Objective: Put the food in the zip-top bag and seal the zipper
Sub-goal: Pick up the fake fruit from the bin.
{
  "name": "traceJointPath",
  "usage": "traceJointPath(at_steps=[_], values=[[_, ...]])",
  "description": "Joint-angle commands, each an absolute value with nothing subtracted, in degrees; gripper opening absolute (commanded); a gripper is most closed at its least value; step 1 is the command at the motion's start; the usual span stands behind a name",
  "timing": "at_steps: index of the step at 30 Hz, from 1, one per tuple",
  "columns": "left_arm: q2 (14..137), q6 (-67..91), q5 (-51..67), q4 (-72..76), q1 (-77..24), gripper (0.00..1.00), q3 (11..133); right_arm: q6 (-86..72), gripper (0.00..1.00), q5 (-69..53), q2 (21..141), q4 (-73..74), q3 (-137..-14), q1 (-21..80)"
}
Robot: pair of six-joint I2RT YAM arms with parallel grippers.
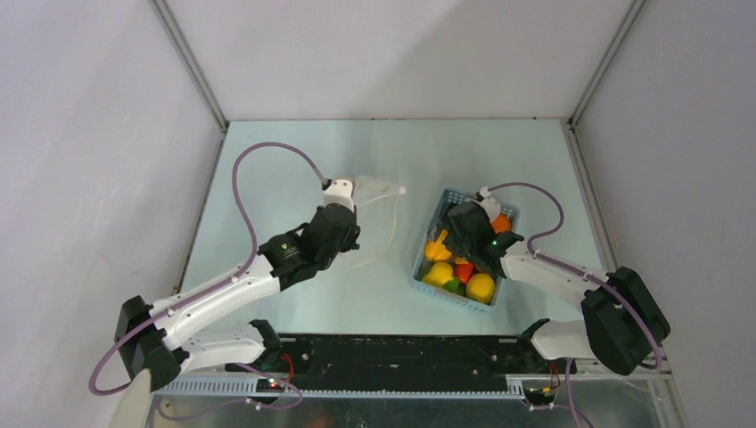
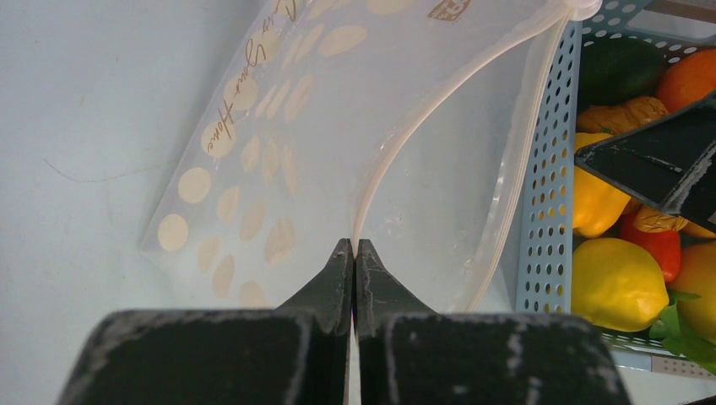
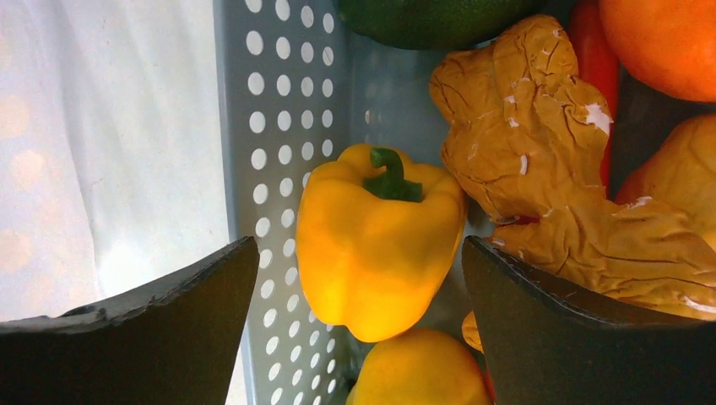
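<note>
The clear dotted zip-top bag (image 1: 379,214) lies left of the light blue basket (image 1: 426,239), its mouth held open. My left gripper (image 2: 354,246) is shut on the bag's upper lip (image 2: 397,143); the white zipper slider (image 2: 583,7) sits at the far end. The bag (image 2: 253,160) looks empty. The food lies in the basket: a yellow pepper (image 3: 376,245), tan ginger piece (image 3: 540,160), lemon (image 1: 480,287), red pepper (image 1: 464,270), orange (image 3: 667,38), dark green piece (image 3: 422,17). My right gripper (image 3: 359,283) is open, its jaws either side of the yellow pepper, apart from it.
The basket's perforated wall (image 3: 270,143) stands between the bag and the food, close to my right gripper's left finger. Grey enclosure walls surround the pale green table (image 1: 294,169). Purple cables loop over both arms.
</note>
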State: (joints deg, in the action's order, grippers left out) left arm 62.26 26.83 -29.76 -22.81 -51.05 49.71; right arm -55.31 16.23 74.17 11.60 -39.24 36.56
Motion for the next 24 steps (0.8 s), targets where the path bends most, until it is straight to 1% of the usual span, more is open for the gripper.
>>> traceJointPath(at_steps=[1, 5, 8, 14, 18, 19, 22, 23, 24], values=[[62.2, 27.1, -29.9, -21.7, -51.0, 0.0, 51.7, -56.5, 0.95, 19.2, 77.1, 14.6, -40.4, 37.1], [62.0, 27.3, -29.8, -21.6, -51.0, 0.0, 51.7, -56.5, 0.9, 21.2, 78.8, 16.8, -41.4, 37.7], [62.0, 27.2, -29.7, -21.5, -51.1, 0.0, 51.7, -56.7, 0.85, 22.1, 79.5, 18.1, -41.7, 37.9], [62.3, 27.3, -29.6, -21.5, -51.1, 0.0, 51.9, -57.1, 0.81, 23.5, 80.6, 18.7, -41.7, 38.5], [62.2, 27.4, -29.5, -21.5, -51.0, 0.0, 52.0, -56.5, 0.71, 23.0, 81.2, 18.4, -41.7, 38.6], [62.2, 27.5, -29.4, -21.5, -51.0, 0.0, 52.0, -56.4, 0.66, 23.0, 81.2, 18.6, -41.7, 38.6], [62.1, 27.6, -29.2, -21.4, -51.0, 0.0, 52.0, -56.4, 0.57, 24.4, 79.7, 19.3, -41.7, 39.3], [62.1, 27.6, -29.1, -21.4, -51.0, 0.0, 52.0, -56.3, 0.51, 24.9, 79.1, 19.8, -41.7, 39.4], [62.1, 27.6, -29.0, -21.4, -51.0, 0.0, 52.0, -56.2, 0.48, 25.9, 77.9, 20.1, -41.7, 39.7]])
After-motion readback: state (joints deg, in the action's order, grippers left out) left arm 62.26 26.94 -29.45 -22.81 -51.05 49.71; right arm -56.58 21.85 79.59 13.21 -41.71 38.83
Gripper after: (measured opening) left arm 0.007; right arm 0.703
